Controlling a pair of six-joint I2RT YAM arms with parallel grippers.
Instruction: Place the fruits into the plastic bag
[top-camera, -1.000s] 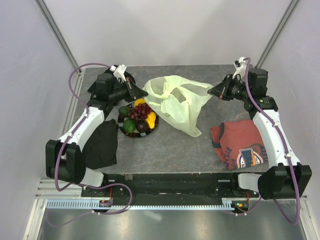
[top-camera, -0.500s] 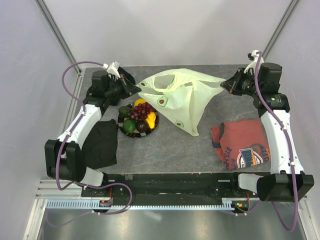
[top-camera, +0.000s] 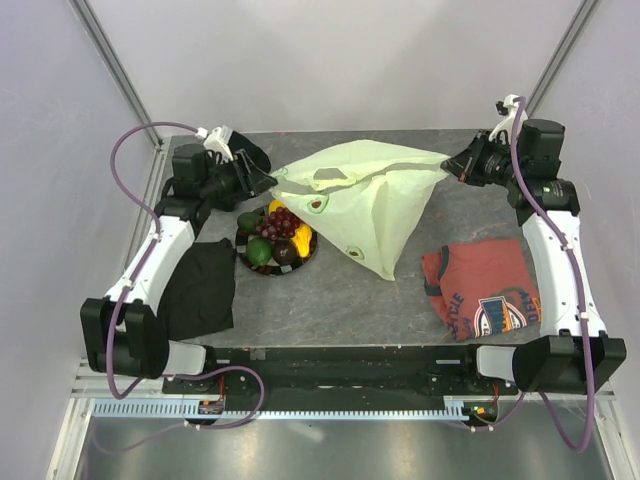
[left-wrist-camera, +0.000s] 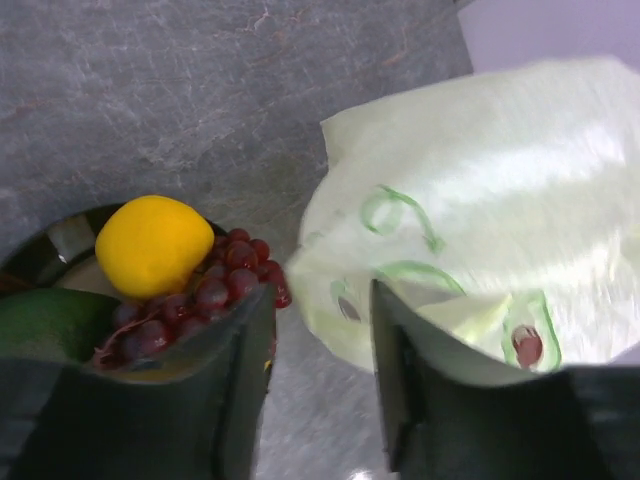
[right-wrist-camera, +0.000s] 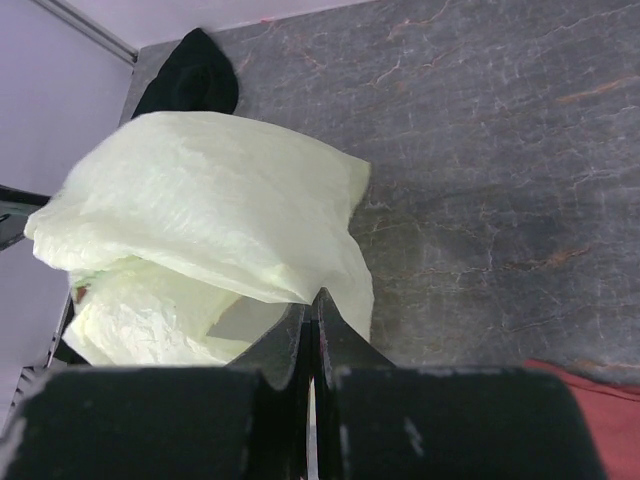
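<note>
Top external: bag (top-camera: 370, 205) stretched across desk (top-camera: 330, 290)

Its long axis runs left-right, tip drooping beside the fruits (top-camera: 285, 222). Right fingers (right-wrist-camera: 280, 350), arm raised, clamp its right corner; left fingers (left-wrist-camera: 240, 380) stand parted at its left corner.

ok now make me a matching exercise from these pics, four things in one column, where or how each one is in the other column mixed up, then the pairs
Column one
1 plastic bag
2 grape bunch
3 red shirt
4 left gripper

Column two
A on the plate, next to a lemon
B jaws apart, at the bag's left end
C spread wide, one end pinched in the shut right gripper
D lying on the table beside the right arm

Pairs: 1-C, 2-A, 3-D, 4-B
</note>
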